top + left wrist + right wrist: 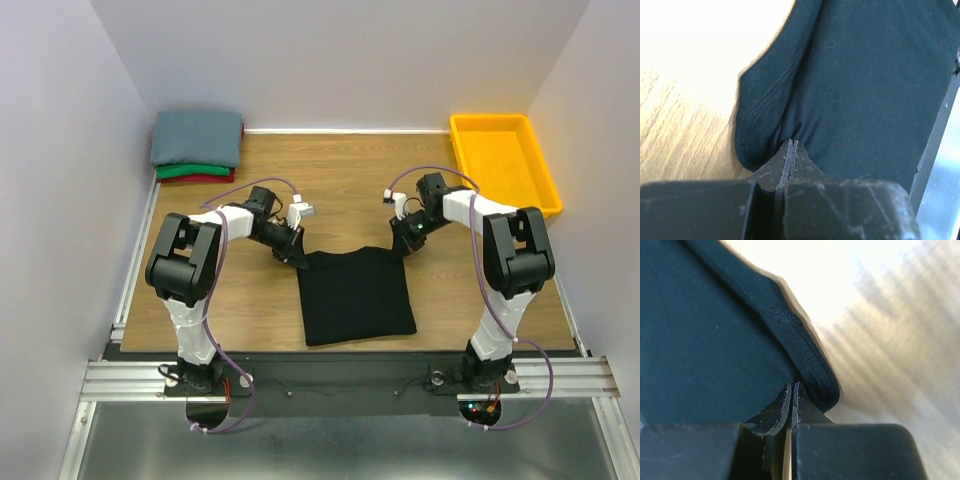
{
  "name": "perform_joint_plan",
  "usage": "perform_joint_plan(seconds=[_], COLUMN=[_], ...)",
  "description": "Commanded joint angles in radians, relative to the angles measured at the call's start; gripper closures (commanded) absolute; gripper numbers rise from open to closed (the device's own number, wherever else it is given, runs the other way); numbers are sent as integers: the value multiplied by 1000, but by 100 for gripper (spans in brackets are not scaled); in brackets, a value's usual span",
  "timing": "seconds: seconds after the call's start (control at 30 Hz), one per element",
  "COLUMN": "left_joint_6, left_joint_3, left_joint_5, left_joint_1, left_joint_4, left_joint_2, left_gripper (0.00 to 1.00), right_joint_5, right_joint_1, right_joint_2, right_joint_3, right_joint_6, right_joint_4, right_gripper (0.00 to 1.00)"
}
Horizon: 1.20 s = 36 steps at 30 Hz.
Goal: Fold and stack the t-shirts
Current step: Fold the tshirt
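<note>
A black t-shirt (355, 295) lies folded into a rectangle on the wooden table, near the front middle. My left gripper (297, 258) is shut on its far left corner; the wrist view shows the jaws pinching black cloth (850, 90) at the fingertips (791, 145). My right gripper (400, 250) is shut on the far right corner, its tips (792, 387) pinching the hemmed edge of the cloth (715, 340). A folded stack of a grey-blue tee (197, 137) on green (190, 171) and red (205, 178) ones sits at the far left corner.
A yellow plastic bin (503, 160) stands at the far right of the table. White walls close in the table on three sides. A metal rail (340, 375) runs along the near edge by the arm bases.
</note>
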Motion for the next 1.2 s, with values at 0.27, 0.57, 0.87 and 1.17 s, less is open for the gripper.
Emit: perform_joint_plan(seconds=[0.27, 0.57, 0.87, 1.17], left_joint_6=[318, 339, 324, 292], left_joint_3=[181, 305, 363, 379], left_joint_5=[-6, -56, -91, -124], left_joint_1=[6, -115, -270, -309], left_joint_4=[-238, -186, -72, -4], left_joint_2=[-94, -60, 52, 129], left_gripper=[54, 49, 46, 46], right_joint_5=[-21, -216, -434, -488], right_joint_1=[2, 2, 51, 97], right_joint_2=[-57, 127, 407, 481], right_joint_3=[154, 401, 568, 519], right_joint_6=[-20, 35, 121, 136], right_joint_4=[-164, -147, -90, -55], right_gripper=[68, 53, 63, 64])
